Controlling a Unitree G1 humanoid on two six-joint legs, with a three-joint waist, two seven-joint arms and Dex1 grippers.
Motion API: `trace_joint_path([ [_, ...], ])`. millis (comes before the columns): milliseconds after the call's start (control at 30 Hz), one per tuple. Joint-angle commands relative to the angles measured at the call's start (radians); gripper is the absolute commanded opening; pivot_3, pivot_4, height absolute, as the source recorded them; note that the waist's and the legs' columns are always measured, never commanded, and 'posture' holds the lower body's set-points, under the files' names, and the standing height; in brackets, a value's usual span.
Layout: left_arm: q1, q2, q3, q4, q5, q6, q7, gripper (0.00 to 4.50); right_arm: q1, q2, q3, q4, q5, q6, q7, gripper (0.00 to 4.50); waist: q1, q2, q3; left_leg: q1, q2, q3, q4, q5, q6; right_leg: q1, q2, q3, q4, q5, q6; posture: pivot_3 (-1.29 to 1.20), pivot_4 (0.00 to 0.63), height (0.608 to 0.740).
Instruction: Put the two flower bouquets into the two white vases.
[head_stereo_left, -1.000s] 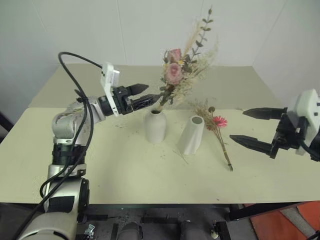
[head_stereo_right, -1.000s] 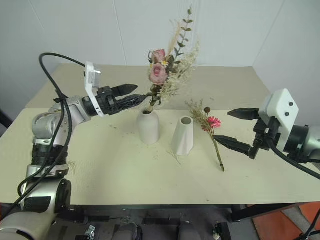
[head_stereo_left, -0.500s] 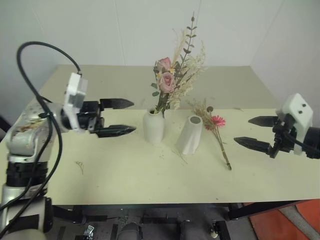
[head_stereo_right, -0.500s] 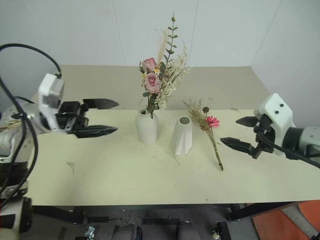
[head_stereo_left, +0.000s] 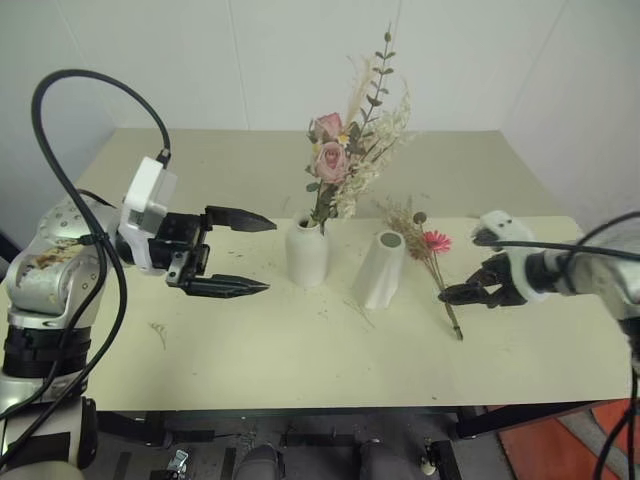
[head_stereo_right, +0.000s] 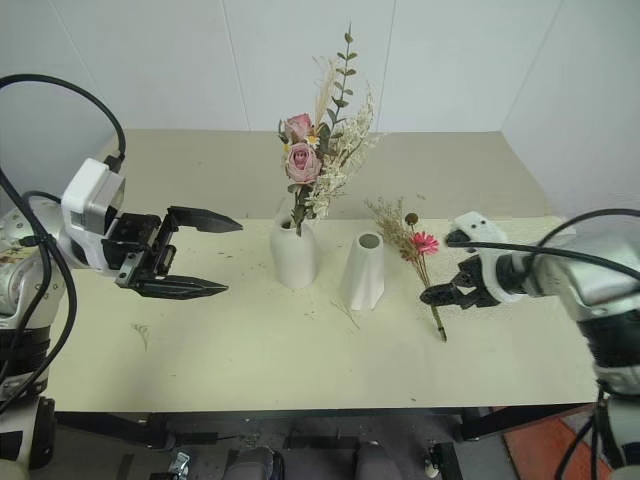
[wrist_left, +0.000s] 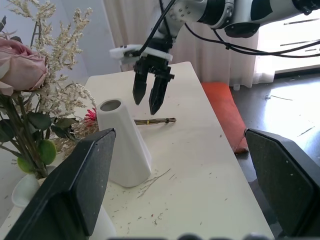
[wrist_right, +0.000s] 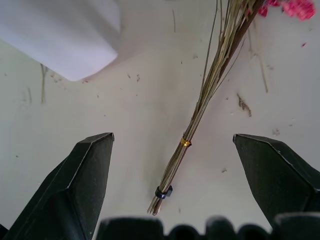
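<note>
Tabletop (head_stereo_left: 300, 350): both tools released; twig bouquet's (wrist_right: 200, 105) daisy cut off at wrist-view edge.

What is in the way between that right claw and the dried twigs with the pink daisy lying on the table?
Nothing visible. The right gripper, open, hangs just above the twig bouquet, the stem ends below and between its fingers. The empty cone vase stands beside it.

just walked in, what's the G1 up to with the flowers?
It's filling two white vases. The rose bouquet already stands in the rounded vase. The left gripper is open, off to that vase's side and holding nothing. The right gripper is open and pointed down over the stem end of the dried twig bouquet, which lies flat on the table beside the empty cone vase. A grab on those stems looks like the next step.
</note>
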Motion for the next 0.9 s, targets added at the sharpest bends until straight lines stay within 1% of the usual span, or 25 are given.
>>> trace_joint_path([
  [33, 0.006, 0.004, 0.022, -0.043, -0.029, -0.014, 0.012, 4.48, -0.067, 0.040, 0.076, 0.084, -0.087, -0.022, 0.002, 4.50, 0.000, 0.000, 0.000, 0.000, 0.000, 0.000, 0.000, 0.000, 0.000, 0.000, 0.000, 0.000, 0.000, 0.000, 0.000, 0.00, 0.150, 0.740],
  [133, 0.020, 0.009, 0.031, -0.059, -0.037, -0.011, 0.018, 4.48, -0.101, 0.091, 0.131, 0.169, -0.145, -0.063, 0.017, 4.50, 0.001, 0.000, 0.000, 0.000, 0.000, 0.000, 0.000, 0.000, 0.000, 0.000, 0.000, 0.000, 0.000, 0.000, 0.000, 0.00, 0.150, 0.740],
  [233, 0.033, 0.019, 0.040, -0.073, -0.046, -0.007, 0.029, 4.50, -0.130, 0.148, 0.177, 0.277, -0.220, -0.124, 0.012, 3.88, 0.001, 0.000, 0.000, 0.000, 0.000, 0.000, 0.000, 0.000, 0.000, 0.000, 0.000, 0.000, 0.000, 0.000, 0.000, 0.00, 0.150, 0.740],
  [333, 0.041, 0.026, 0.043, -0.082, -0.052, -0.007, 0.037, 4.50, -0.141, 0.176, 0.192, 0.341, -0.271, -0.172, 0.028, 2.84, 0.002, 0.000, 0.000, 0.000, 0.000, 0.000, 0.000, 0.000, 0.000, 0.000, 0.000, 0.000, 0.000, 0.000, 0.000, 0.00, 0.150, 0.740],
  [467, 0.054, 0.033, 0.048, -0.094, -0.060, -0.006, 0.047, 4.50, -0.142, 0.202, 0.177, 0.388, -0.312, -0.201, 0.041, 1.48, 0.000, 0.000, 0.000, 0.001, 0.000, 0.000, 0.000, 0.000, 0.000, 0.001, 0.000, 0.000, 0.000, 0.000, 0.000, 0.00, 0.150, 0.740],
  [533, 0.059, 0.036, 0.050, -0.098, -0.063, -0.005, 0.049, 4.50, -0.140, 0.215, 0.134, 0.404, -0.321, -0.194, 0.016, 0.87, -0.002, 0.000, 0.000, 0.001, 0.000, 0.000, 0.000, 0.000, 0.000, 0.001, 0.000, 0.000, 0.001, 0.000, 0.000, 0.00, 0.150, 0.740],
  [567, 0.061, 0.037, 0.051, -0.099, -0.064, -0.005, 0.050, 4.50, -0.139, 0.221, 0.105, 0.411, -0.324, -0.189, -0.002, 0.43, -0.003, 0.000, 0.000, 0.001, 0.000, 0.000, 0.000, 0.000, 0.000, 0.001, 0.000, 0.000, 0.001, 0.000, 0.000, 0.00, 0.150, 0.740],
  [600, 0.063, 0.038, 0.051, -0.099, -0.064, -0.006, 0.050, 4.50, -0.138, 0.224, 0.069, 0.414, -0.325, -0.183, -0.025, 0.13, -0.003, 0.000, 0.000, 0.001, 0.000, 0.000, 0.000, 0.000, 0.000, 0.001, 0.000, 0.000, 0.001, 0.000, 0.000, 0.00, 0.150, 0.740],
  [633, 0.064, 0.039, 0.051, -0.098, -0.064, -0.007, 0.050, 4.50, -0.136, 0.226, 0.028, 0.412, -0.324, -0.173, -0.050, 0.03, -0.003, 0.000, 0.000, 0.001, 0.000, 0.000, 0.000, 0.000, 0.000, 0.001, 0.000, 0.000, 0.001, 0.000, 0.000, 0.00, 0.150, 0.740],
  [733, 0.062, 0.038, 0.048, -0.091, -0.062, -0.009, 0.048, 4.50, -0.122, 0.230, -0.090, 0.371, -0.310, -0.138, -0.115, 0.03, 0.000, 0.000, 0.000, 0.000, 0.000, 0.000, 0.000, 0.000, 0.000, 0.000, 0.000, 0.000, 0.001, 0.000, 0.000, 0.00, 0.150, 0.740],
  [867, 0.053, 0.034, 0.039, -0.068, -0.059, -0.009, 0.042, 4.50, -0.071, 0.278, -0.395, 0.258, -0.275, -0.102, -0.287, 0.03, 0.003, 0.000, 0.000, 0.000, 0.000, 0.000, -0.001, 0.000, 0.000, 0.000, 0.000, 0.000, 0.001, 0.000, 0.000, 0.00, 0.150, 0.740],
  [900, 0.051, 0.034, 0.037, -0.062, -0.058, -0.008, 0.040, 4.50, -0.048, 0.300, -0.465, 0.208, -0.265, -0.116, -0.323, 0.03, 0.004, 0.000, 0.000, 0.000, 0.000, 0.000, -0.001, 0.000, 0.000, 0.000, 0.000, 0.000, 0.000, 0.000, 0.000, 0.00, 0.150, 0.740],
])
